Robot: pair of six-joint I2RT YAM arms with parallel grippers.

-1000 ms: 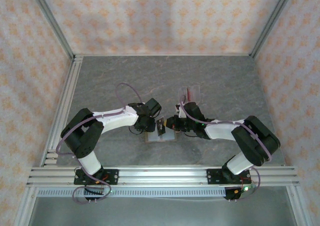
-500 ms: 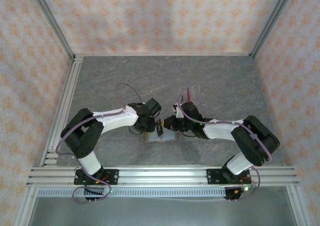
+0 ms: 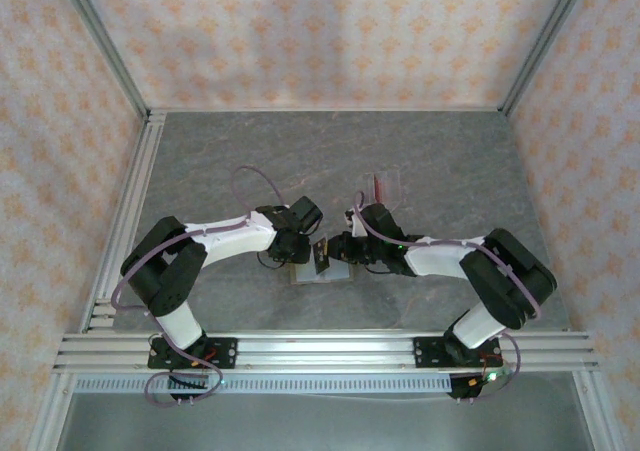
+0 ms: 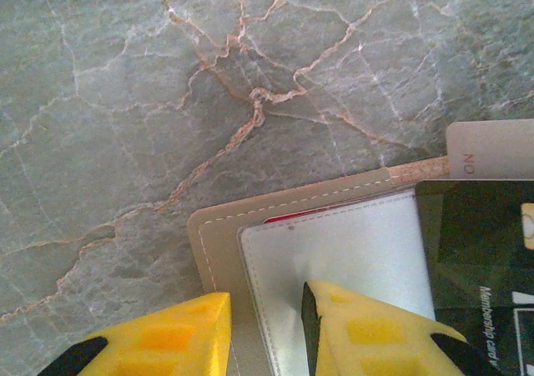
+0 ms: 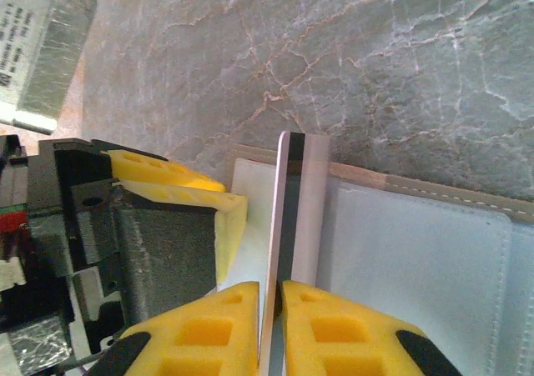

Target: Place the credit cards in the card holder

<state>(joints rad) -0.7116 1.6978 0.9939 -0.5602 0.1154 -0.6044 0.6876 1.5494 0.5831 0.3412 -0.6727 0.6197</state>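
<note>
The olive-tan card holder [image 3: 338, 275] lies open on the table between both arms, grey inside up [image 5: 417, 259]. My right gripper [image 5: 269, 286] is shut on a dark credit card [image 5: 284, 193] with a pale strip, held on edge over the holder's grey pocket. That card's black face [image 4: 476, 259] also appears in the left wrist view. My left gripper [image 4: 267, 297] is slightly open, with one fingertip [image 4: 179, 326] on the tan border [image 4: 217, 243] and the other on the grey pocket. A red card edge [image 4: 309, 217] peeks from that pocket.
A clear slotted stand [image 3: 385, 185] with red cards stands behind the right gripper [image 3: 338, 251]. The left gripper [image 3: 303, 254] and its yellow fingers [image 5: 179, 172] sit a few centimetres from the held card. Aluminium rails [image 3: 130, 221] border the marbled table on the left and front.
The right gripper has shifted a little left with the card, closer to the left gripper. The left arm has stayed put.
</note>
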